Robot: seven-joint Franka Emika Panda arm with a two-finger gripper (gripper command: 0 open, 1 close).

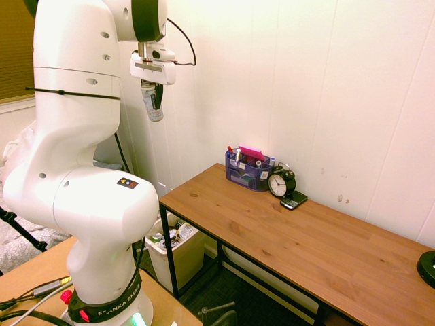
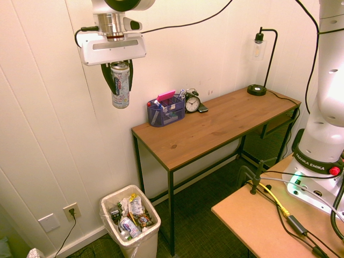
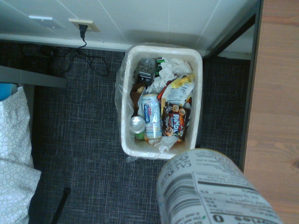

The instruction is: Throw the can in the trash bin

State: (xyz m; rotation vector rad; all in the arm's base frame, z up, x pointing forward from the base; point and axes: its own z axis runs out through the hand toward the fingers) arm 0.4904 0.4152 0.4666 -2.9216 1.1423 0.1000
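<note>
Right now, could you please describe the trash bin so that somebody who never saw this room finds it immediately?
Start at the long wooden table against the white wall. On the dark carpet just beyond its end stands the small off-white rectangular plastic trash bin, lined with a clear bag. Unlike the blue desk organizer on the tabletop, it sits on the floor, filled with wrappers, bottles and a green can.

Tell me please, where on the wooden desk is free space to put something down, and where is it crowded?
The desk is bare along its front edge and through the middle, from the corner over the trash bin to the lamp. It is crowded only at the back by the wall, where the blue organizer and alarm clock stand close together.
</note>
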